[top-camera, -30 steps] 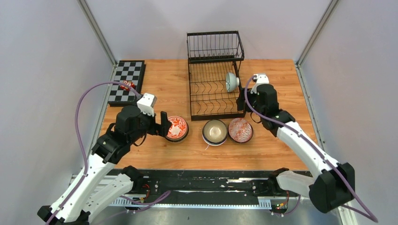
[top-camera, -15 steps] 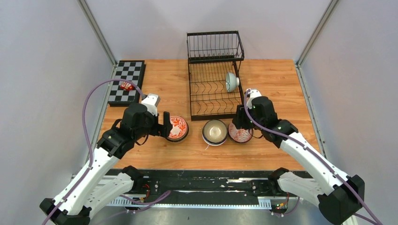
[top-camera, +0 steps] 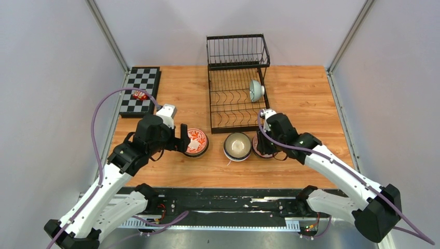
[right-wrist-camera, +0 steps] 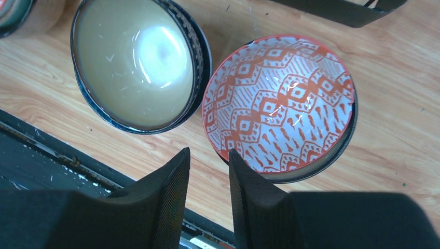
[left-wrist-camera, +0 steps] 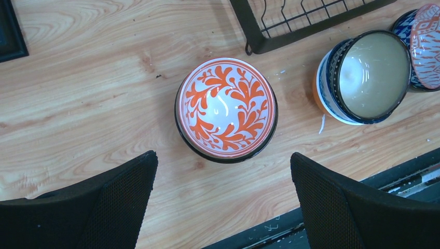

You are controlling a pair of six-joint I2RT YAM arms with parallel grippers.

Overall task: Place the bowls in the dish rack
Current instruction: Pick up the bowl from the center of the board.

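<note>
Three stacks of bowls are in sight on the table [top-camera: 306, 93], and one bowl in the rack [top-camera: 236, 111]. The left pincer [left-wrist-camera: 223, 205] stands wide with nothing between its fingers. The floral bowl [left-wrist-camera: 227, 109] sits upright just ahead of that gap, centred on it and clear of both fingers. Ahead and to the right of the left pincer is the cream bowl [left-wrist-camera: 371, 75], also upright, with the near corner of the rack beyond the floral bowl. A checkerboard [top-camera: 139, 91] lies well beyond the left pincer and off to its left, with a small red item [top-camera: 138, 95] on it. The right pincer [right-wrist-camera: 209, 168] is narrow, leaving only a slim gap between the fingers. It sits low at the near rim of the patterned bowl [right-wrist-camera: 280, 104]. One finger is over the bowl's inside and the other is outside it over bare wood, so the rim lies in or under the gap. I cannot tell whether the fingers actually press the rim. The patterned bowl is upright and extends ahead and to the right of this pincer. The cream bowl is ahead and to its left, close against the patterned bowl, though contact between them cannot be made out. The rack stands beyond the right pincer. The green bowl [top-camera: 256, 90] is propped on edge among the rack's wires at the right side, well apart from both pincers.
</note>
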